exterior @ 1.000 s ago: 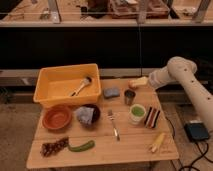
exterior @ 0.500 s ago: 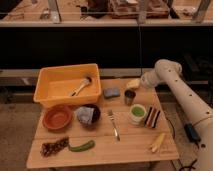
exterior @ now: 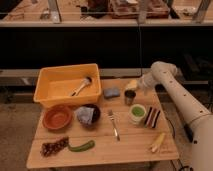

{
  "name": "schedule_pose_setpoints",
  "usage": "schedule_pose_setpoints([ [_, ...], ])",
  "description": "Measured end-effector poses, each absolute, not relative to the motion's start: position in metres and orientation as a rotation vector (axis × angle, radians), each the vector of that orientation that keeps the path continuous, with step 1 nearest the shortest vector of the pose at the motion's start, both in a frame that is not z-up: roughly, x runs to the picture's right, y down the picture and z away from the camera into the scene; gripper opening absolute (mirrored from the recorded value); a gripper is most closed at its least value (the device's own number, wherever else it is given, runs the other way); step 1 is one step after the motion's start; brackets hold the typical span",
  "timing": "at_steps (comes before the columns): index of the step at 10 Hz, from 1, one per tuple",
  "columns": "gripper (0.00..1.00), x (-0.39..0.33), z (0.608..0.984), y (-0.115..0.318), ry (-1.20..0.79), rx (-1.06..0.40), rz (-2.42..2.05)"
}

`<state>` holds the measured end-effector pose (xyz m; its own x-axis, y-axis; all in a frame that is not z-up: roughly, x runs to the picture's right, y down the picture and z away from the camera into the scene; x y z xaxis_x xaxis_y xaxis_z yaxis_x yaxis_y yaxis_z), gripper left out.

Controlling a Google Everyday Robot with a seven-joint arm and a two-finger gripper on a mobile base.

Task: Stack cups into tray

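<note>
The yellow tray (exterior: 60, 75) stands at the table's back left with a long-handled utensil (exterior: 81, 86) lying in it. A small dark grey metal cup (exterior: 129, 96) stands upright right of the middle. In front of it is a pale green cup (exterior: 137, 113) ringed by a cream-white rim; I cannot tell if it sits inside the cream-white cup. My gripper (exterior: 133, 85), pale at its tip, hangs just above and behind the metal cup, reaching in from the right.
An orange-brown bowl (exterior: 57, 116) and a dark bowl (exterior: 86, 114) with something crumpled sit before the tray. A grey-blue sponge (exterior: 111, 92), fork (exterior: 114, 124), striped block (exterior: 151, 116), banana (exterior: 158, 142), green vegetable (exterior: 81, 146) and dark cluster (exterior: 54, 146) lie around.
My arm has moved down and slightly left, bringing the gripper from higher up to just above the metal cup. Nothing on the table has moved.
</note>
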<state>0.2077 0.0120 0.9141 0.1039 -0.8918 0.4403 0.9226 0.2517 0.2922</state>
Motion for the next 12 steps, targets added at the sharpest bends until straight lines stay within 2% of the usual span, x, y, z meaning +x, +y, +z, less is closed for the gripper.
schedule_pose_setpoints([
  [6,0.79,0.214,0.916,0.022,-0.599,-0.085,-1.340],
  [8,0.63,0.213,0.917,0.024,-0.602,-0.088,-1.342],
  [9,0.60,0.214,0.918,0.025,-0.601,-0.091,-1.343],
  [12,0.59,0.214,0.921,0.029,-0.602,-0.103,-1.344],
])
